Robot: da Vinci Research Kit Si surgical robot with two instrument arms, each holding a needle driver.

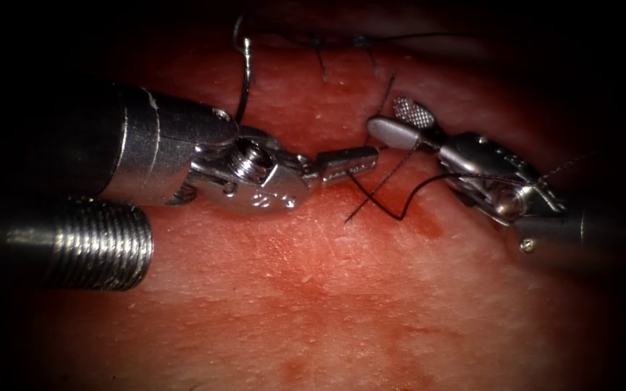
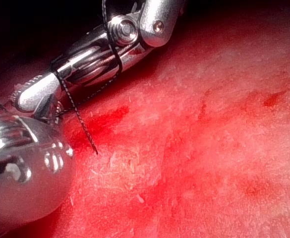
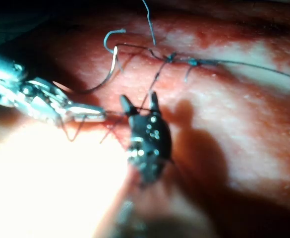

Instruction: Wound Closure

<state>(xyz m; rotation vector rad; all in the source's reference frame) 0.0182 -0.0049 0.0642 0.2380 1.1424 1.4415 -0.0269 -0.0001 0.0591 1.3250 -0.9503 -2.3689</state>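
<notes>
The left tool has its fingers closed on the black thread at the centre of the tissue. The right tool, at 3 o'clock from it, has its fingers parted with thread wound around them, gripping nothing. The curved needle lies free on the tissue at 11 o'clock, beside the knots along the cut.

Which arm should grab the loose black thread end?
Probably right: the right silver gripper is open, empty, beside the black thread end. The left silver gripper is shut on thread. The curved steel needle is in neither.
</notes>
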